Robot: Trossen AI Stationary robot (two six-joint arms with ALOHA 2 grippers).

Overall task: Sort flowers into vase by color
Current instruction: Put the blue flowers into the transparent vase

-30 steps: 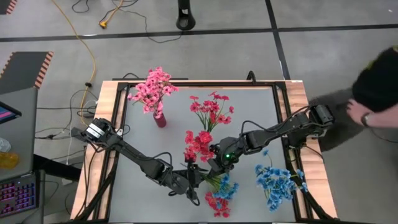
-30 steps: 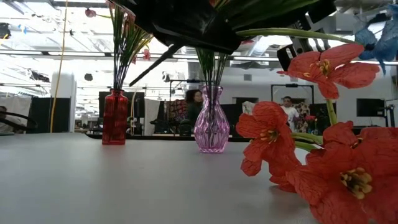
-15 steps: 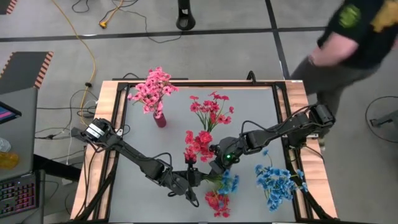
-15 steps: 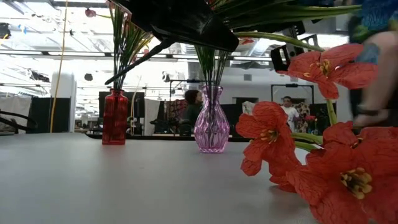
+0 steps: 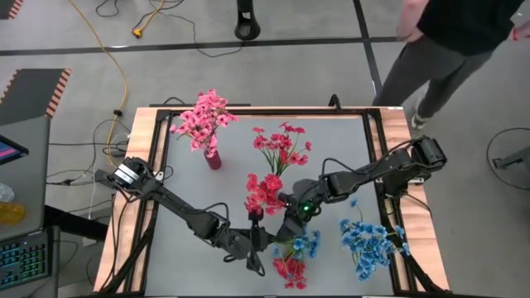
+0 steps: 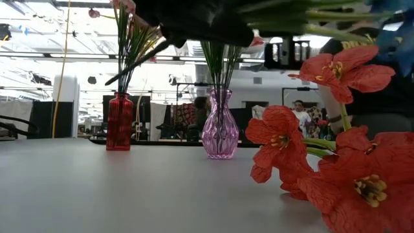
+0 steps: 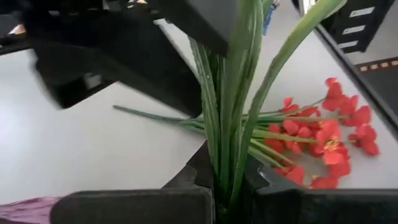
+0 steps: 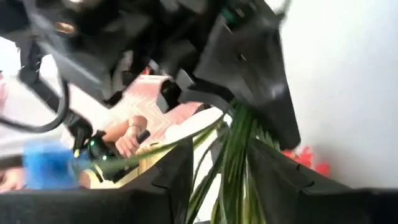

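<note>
We find both arms meeting low over the near middle of the table point(image 5: 190, 186). The left gripper point(image 7: 225, 180) is clamped tight on a bundle of green stems point(image 7: 233, 112), its two dark fingers point(image 7: 186, 183) pressing the stalks from either side. Just past its tips, the right gripper point(image 8: 219, 155) sits around the same bundle, its jaws parted with the stalks running loose between them and daylight on both sides, so only the left one truly grips.

In the high view the left gripper point(image 5: 256, 233) and the right gripper point(image 5: 288, 225) lie almost touching, with a bunch of red blossoms point(image 5: 263, 192) just beyond them and a small blue sprig point(image 5: 305, 244) right beside the right gripper. A red sprig point(image 5: 290, 269) lies on the table just on the near side of both grippers; the left wrist view shows it point(image 7: 326, 140) flat on the surface below the held stems.

Farther out from the right gripper, toward the right edge, a larger cluster of blue flowers point(image 5: 366, 240) lies loose. Beyond the grippers, toward the far side, a purple vase point(image 6: 220, 133) holds red flowers point(image 5: 281, 145), and well off to the left of that a red vase point(image 6: 119, 121) holds pink flowers point(image 5: 201, 117).

A person point(image 5: 460, 37) stands past the table's far right corner
</note>
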